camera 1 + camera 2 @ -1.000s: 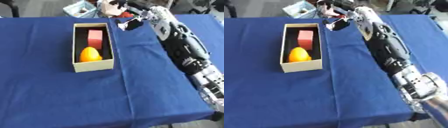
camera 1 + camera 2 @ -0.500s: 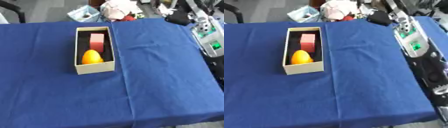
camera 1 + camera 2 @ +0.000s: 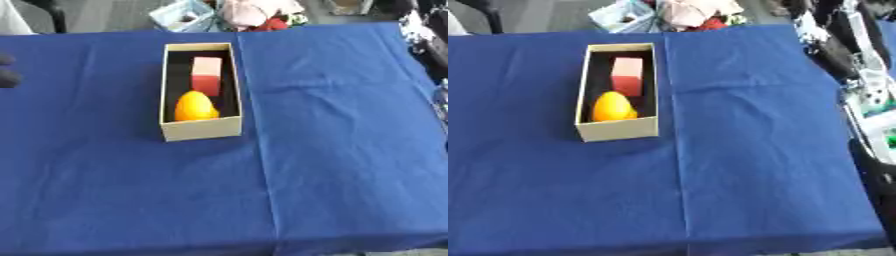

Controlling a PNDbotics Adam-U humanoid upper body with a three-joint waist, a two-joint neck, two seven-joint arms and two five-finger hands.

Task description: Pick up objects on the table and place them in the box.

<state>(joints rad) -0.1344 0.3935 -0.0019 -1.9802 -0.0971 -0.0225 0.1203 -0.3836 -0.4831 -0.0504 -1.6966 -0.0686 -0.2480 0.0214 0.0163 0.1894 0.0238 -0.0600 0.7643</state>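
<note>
Lying in the cardboard box point(image 3: 200, 131): orange fruit point(image 3: 194, 106), red block point(image 3: 206, 82); blue tabletop point(image 3: 332, 150) apparently cleared, right arm point(image 3: 859, 75) at edge, finger state untellable; next, confirming nothing remains.

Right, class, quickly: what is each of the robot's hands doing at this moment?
Left hand: only a dark part shows at the left edge; state cannot be told.
Right hand: the arm runs along the right edge, and the hand itself is in view at the upper right.
</note>
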